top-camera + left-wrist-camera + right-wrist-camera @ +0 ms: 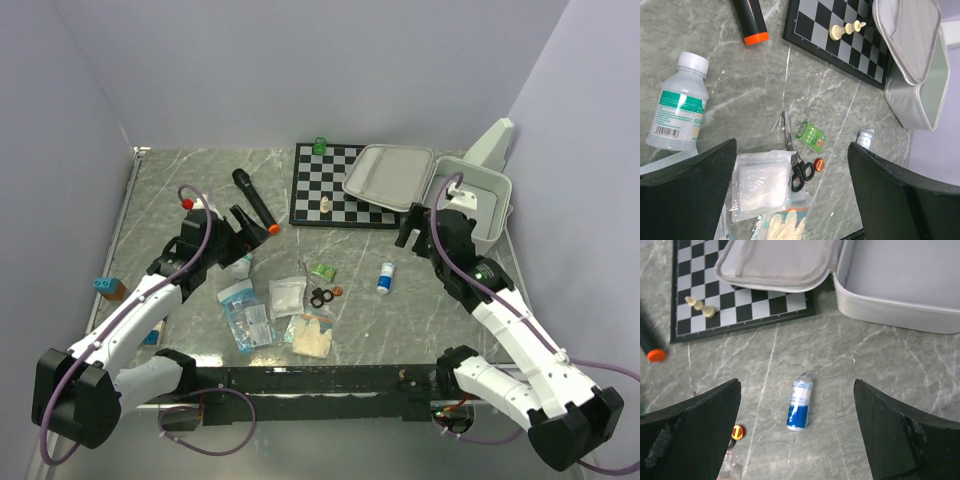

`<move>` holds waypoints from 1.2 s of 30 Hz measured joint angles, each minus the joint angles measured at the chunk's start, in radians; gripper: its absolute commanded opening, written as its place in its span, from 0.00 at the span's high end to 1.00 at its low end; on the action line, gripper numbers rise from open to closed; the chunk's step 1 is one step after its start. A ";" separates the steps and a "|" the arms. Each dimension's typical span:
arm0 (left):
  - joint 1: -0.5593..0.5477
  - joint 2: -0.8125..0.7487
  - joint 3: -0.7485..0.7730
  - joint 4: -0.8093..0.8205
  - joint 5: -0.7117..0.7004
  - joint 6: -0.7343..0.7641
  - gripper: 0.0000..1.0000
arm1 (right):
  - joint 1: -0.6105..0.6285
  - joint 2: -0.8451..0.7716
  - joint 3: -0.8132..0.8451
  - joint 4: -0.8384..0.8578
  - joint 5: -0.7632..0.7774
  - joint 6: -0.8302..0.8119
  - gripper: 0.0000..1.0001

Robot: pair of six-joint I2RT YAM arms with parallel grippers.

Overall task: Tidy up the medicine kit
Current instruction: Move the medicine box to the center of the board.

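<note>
At 12 o'clock on the grey marbled table [170,190], in the top view: a black-and-white chessboard [325,180], with a pale chess piece [327,207] lying near its 6 o'clock edge and a small green block [320,145] at its 12 o'clock edge. Just at 9 o'clock of the board, a black microphone [253,200] with an orange end, lying slanted.

Toward 6 o'clock from the board, a loose scatter: green packet [322,270], black-handled scissors [793,156], small red cap [819,163], gauze pouch [285,295], clear bags [245,318], pale gloves [310,338]. At 3 o'clock of that scatter and apart from it, a blue-and-white tube [800,404] on its side. In the left wrist view, at 9 o'clock of the scissors, a white bottle [679,105] with a green label. At the table's 9 o'clock edge, a small blue-topped block [103,284]. At 2 o'clock, by the wall, a white wedge [495,140].

Left gripper [792,145]: spread wide, holding nothing, near the white bottle. Right gripper [797,382]: likewise wide, holding nothing, at 1 o'clock of the tube, at 6 o'clock of the kit.

Medicine kit [480,180] at 1 to 2 o'clock on the table, open, just beside the wedge. Pale grey-white, rounded corners. Base tray [900,275] deep, smooth-walled, its near part hidden behind the right arm in the top view. Lid [390,175] open toward 9 o'clock, tilted, overhanging the chessboard's 3 o'clock side and hiding several squares; mesh lining inside, zip band along the rim.
</note>
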 measured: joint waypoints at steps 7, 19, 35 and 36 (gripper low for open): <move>0.000 -0.016 0.000 -0.002 0.000 0.015 0.01 | -0.141 0.158 0.077 -0.001 0.008 0.070 0.09; 0.000 -0.048 -0.005 -0.005 0.000 0.017 0.01 | -0.313 0.591 0.286 0.003 -0.006 0.124 0.29; 0.000 -0.020 -0.011 -0.038 -0.008 0.042 0.01 | -0.517 0.859 0.468 -0.016 -0.029 0.062 0.44; 0.000 -0.016 -0.011 -0.041 -0.007 0.042 0.01 | -0.519 0.870 0.465 -0.017 -0.035 0.055 0.45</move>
